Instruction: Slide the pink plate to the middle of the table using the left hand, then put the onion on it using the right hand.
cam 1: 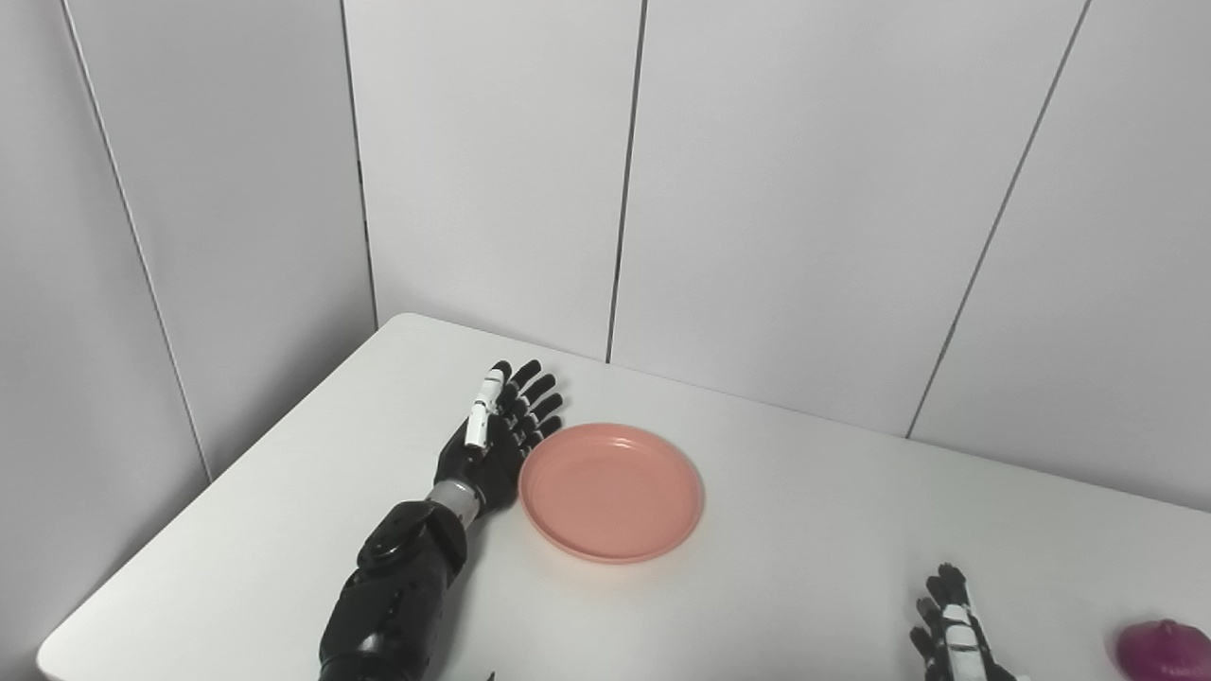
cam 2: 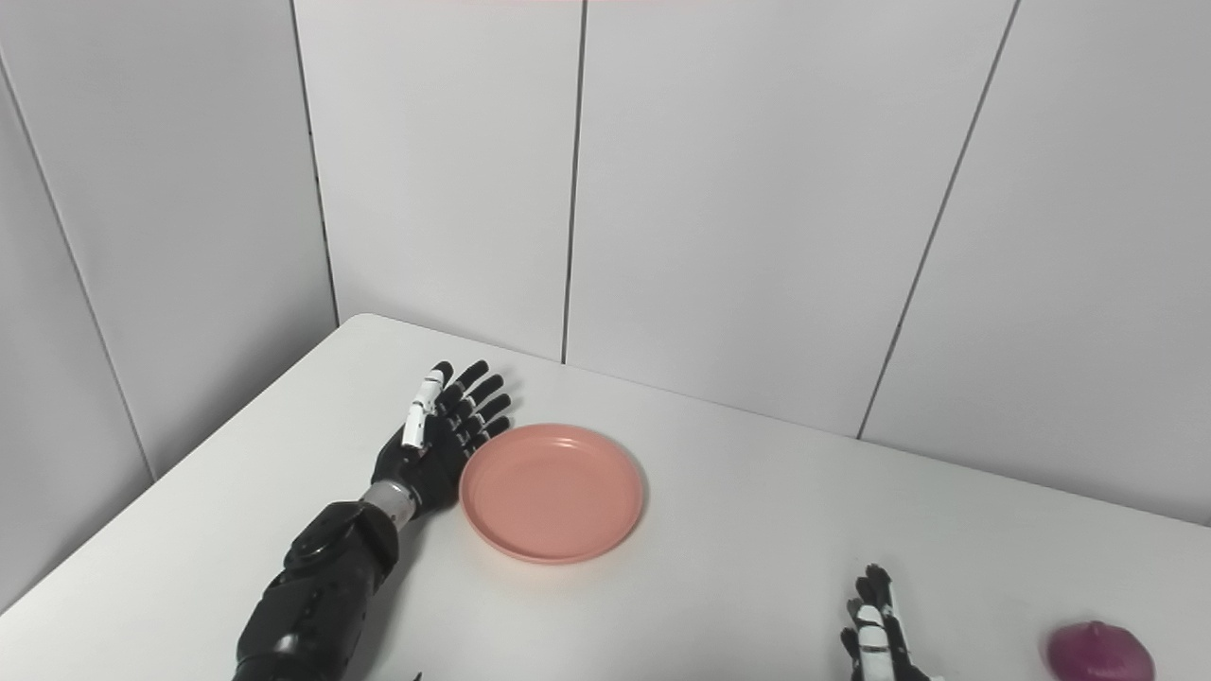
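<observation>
White tabletop (cam 1: 804,530) before grey wall panels (cam 1: 492,170), seen from the robot's head. At left, the left hand (cam 1: 497,430) lies with fingers extended and slightly fanned, holding nothing; its inner edge sits against, or just beside, the left rim of the pink plate (cam 1: 610,492). Actual contact cannot be confirmed from either view. This flat, edge-on posture suits a sideways push, so the hand is judged to be placed for sliding the plate rightward rather than for lifting it.

The plate rests flat and empty, left of the tabletop's middle; the slide is judged unfinished or only begun.

At lower right, the right hand (cam 2: 875,629) shows only its fingertips above the picture's bottom edge. They point upward and appear spread, grasping nothing, though most of the hand is out of view. It is judged to be waiting its turn.

At far right, the purple onion (cam 2: 1097,651) sits on the tabletop near the front edge, just beside the right hand but apart from it, and well apart from the plate.
</observation>
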You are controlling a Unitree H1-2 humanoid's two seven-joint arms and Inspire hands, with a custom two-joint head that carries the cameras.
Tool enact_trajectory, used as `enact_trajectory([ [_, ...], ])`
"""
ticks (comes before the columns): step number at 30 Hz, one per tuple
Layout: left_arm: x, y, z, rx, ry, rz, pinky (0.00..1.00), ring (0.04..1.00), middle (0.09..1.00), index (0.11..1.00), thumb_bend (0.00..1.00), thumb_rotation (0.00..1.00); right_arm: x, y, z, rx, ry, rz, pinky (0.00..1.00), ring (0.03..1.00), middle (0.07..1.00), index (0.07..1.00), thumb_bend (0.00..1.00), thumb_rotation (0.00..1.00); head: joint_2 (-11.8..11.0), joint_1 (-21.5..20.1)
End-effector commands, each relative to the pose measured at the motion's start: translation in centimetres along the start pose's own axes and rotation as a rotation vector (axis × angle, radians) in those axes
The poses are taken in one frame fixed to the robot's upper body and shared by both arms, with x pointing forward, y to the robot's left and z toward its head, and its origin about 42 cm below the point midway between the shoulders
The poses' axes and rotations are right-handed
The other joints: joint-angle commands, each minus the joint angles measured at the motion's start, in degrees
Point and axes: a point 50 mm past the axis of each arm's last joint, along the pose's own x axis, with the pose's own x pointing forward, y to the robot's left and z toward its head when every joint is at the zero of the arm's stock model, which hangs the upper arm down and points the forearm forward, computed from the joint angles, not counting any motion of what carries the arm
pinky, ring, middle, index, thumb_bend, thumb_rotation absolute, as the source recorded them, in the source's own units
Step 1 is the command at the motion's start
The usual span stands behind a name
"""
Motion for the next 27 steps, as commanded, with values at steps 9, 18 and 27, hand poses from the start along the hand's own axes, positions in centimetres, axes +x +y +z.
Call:
enact_trajectory([
  [9, -1.0, -2.0, -2.1, -0.034, 0.002, 0.010, 0.94, 0.925, 0.926, 0.907, 0.35, 1.00, 0.5, 0.4, 1.1, -0.009, -0.079, 0.008, 1.00, 1.000, 1.000, 1.000, 0.09, 1.00, 0.69, -0.95],
  [18, -2.5, -3.5, -3.3, -0.046, -0.010, -0.004, 0.92, 0.916, 0.921, 0.906, 0.35, 1.00, 0.6, 0.4, 1.0, -0.024, -0.091, 0.003, 1.00, 1.000, 1.000, 1.000, 0.11, 1.00, 1.59, -2.08],
  [27, -4.0, -4.4, -4.6, -0.059, -0.011, -0.022, 0.92, 0.913, 0.922, 0.909, 0.35, 1.00, 0.7, 0.3, 1.2, -0.014, -0.108, -0.014, 1.00, 0.997, 1.000, 1.000, 0.14, 1.00, 3.07, -3.75],
])
